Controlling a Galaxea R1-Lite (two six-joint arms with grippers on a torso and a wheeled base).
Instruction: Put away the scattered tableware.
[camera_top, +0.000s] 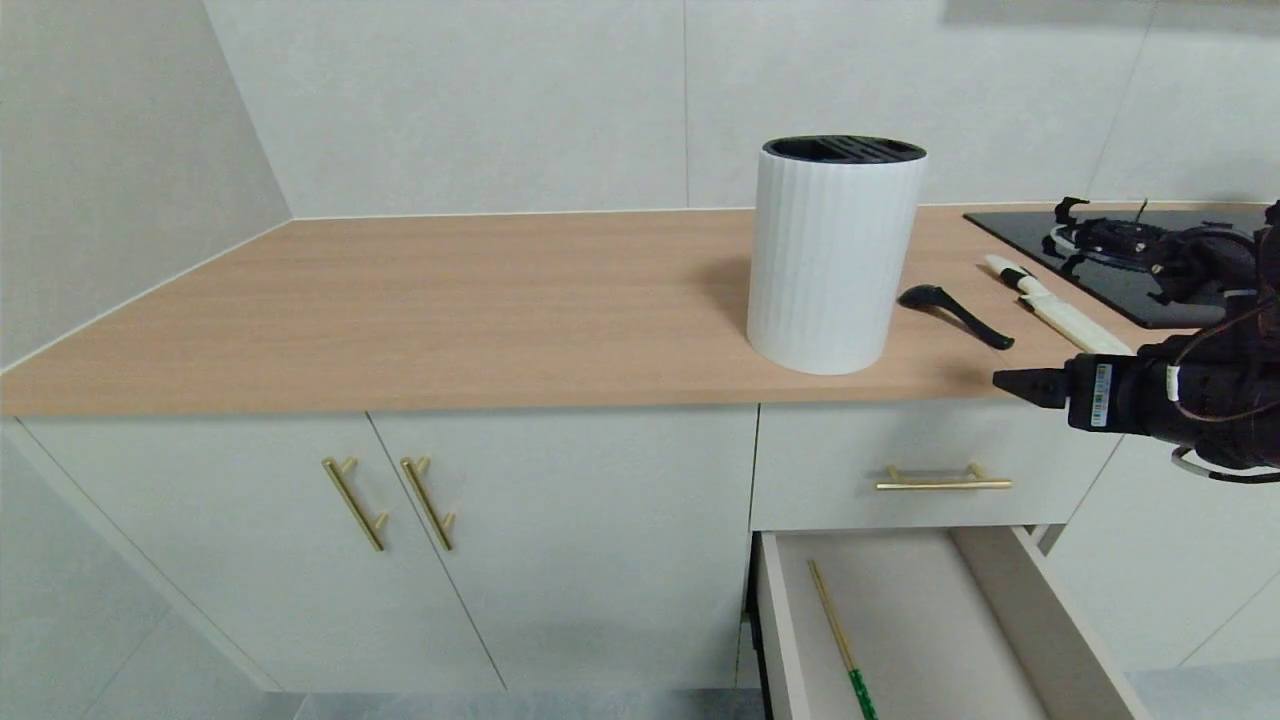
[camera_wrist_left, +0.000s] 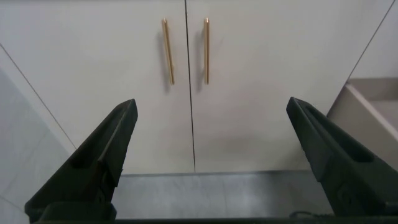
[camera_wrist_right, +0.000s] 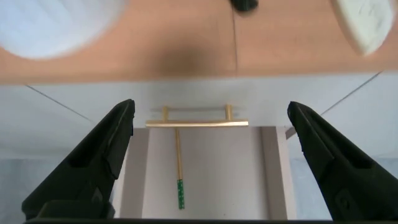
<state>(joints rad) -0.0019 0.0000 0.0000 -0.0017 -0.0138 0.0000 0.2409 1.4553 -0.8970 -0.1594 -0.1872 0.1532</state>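
We found the right gripper (camera_top: 1012, 384) hanging at the near edge of the light wooden countertop (camera_top: 450, 310), toward its right side and above the open white drawer (camera_top: 1040, 620). Its 2 black fingers (camera_wrist_right: 106, 155) were spread wide and empty. In that drawer lay a thin wooden chopstick with a green tip (camera_top: 838, 632), near the drawer's left wall. Above it, a closed drawer front carried a brass bar handle (camera_top: 943, 483). On the countertop a tall white ribbed cylindrical holder with a black slotted top (camera_top: 835, 260) stood upright. Just right of it lay a black plastic spoon (camera_top: 955, 315), and farther right a long cream-coloured knife (camera_top: 1055, 312), each apart from the holder and from the other. A black glass gas hob (camera_top: 1100, 272) sat at the far right. The left gripper (camera_wrist_left: 211, 106) was low, facing the 2 white cabinet doors (camera_wrist_left: 261, 93) with their brass handles, and its fingers likewise stood wide apart, gripping nothing
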